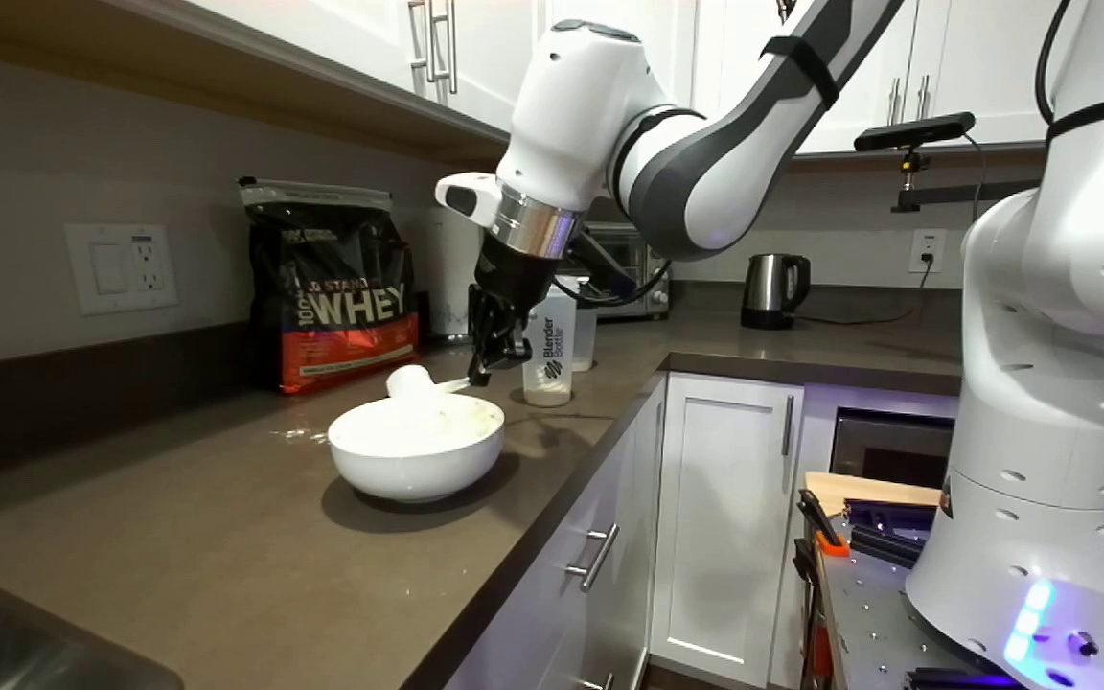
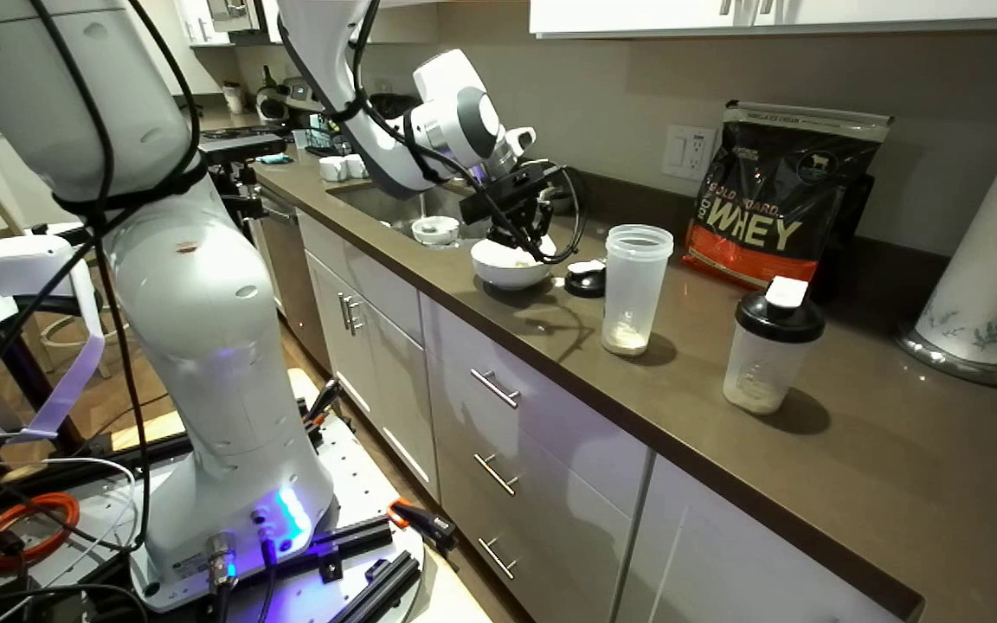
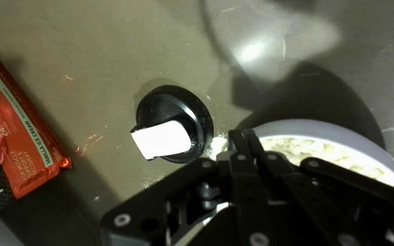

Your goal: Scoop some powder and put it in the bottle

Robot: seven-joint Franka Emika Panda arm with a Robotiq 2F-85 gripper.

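Observation:
The pale powder fills a white bowl on the counter. The bowl also shows in an exterior view. My gripper is at the bowl's edge, shut on the handle of a white scoop. The scoop's cup lies over the bowl at the rim; its contents cannot be made out. In the wrist view the gripper hides the scoop. The bottle, a clear open shaker cup with some powder at its bottom, stands upright beside the bowl. It also shows in an exterior view.
A black lid with a white flap lies between bowl and bag, with spilled powder beside it. The WHEY bag stands at the wall. A lidded shaker, paper towel roll and kettle stand farther along. Cabinets hang above.

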